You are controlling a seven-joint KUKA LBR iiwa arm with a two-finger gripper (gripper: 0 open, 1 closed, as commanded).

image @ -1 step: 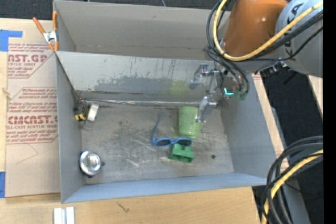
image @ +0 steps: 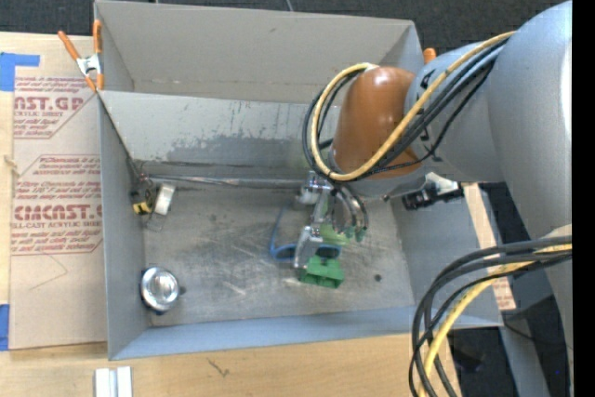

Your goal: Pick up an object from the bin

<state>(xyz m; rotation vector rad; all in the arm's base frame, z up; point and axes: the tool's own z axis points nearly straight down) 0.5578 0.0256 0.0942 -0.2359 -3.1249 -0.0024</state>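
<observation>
End effector (image: 316,248): hung low over green blocky piece (image: 325,273), right-centre of bin (image: 223,270) floor; grip state could not be told | judged light, stiff, smooth; best pinched across flat sides | blue scrap (image: 278,243) just beside; silver round cap (image: 160,287) well apart

Pincer (image: 313,249) over a block (image: 325,273) right of centre; can (image: 159,287) in the near-left corner of the bin (image: 121,228).
</observation>
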